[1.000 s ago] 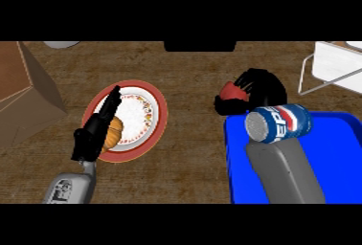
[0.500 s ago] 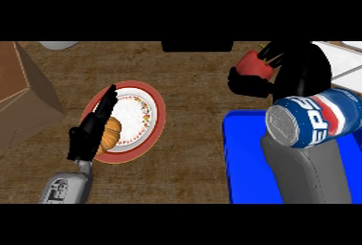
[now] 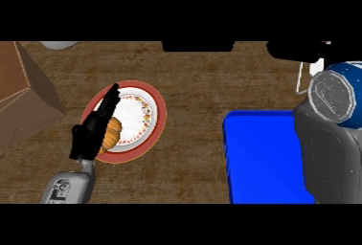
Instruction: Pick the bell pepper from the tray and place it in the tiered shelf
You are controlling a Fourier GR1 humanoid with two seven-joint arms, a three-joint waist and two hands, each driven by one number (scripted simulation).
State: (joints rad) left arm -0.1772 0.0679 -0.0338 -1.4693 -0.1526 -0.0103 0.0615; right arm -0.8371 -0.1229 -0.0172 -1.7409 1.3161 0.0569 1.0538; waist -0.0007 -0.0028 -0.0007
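My right hand (image 3: 295, 50) is a dark shape at the top right, above the white wire frame of the tiered shelf (image 3: 302, 81). Its fingers are curled round the red bell pepper (image 3: 326, 43), of which only a thin red sliver shows. The grey right forearm (image 3: 332, 153) rises along the right edge and covers part of the blue tray (image 3: 258, 158). My left hand (image 3: 96, 129) lies open and still over the plate at the left, fingers straight.
A blue soda can (image 3: 338, 93) shows against the right forearm near the shelf. The red-rimmed plate (image 3: 145, 112) carries a croissant (image 3: 113, 135). A brown box (image 3: 21, 100) fills the left edge. A grey object (image 3: 60, 45) sits at the top left.
The right hand has carried the bell pepper up and to the right, off the tray and towards the shelf. The soda can has shifted the same way. The left hand has not moved.
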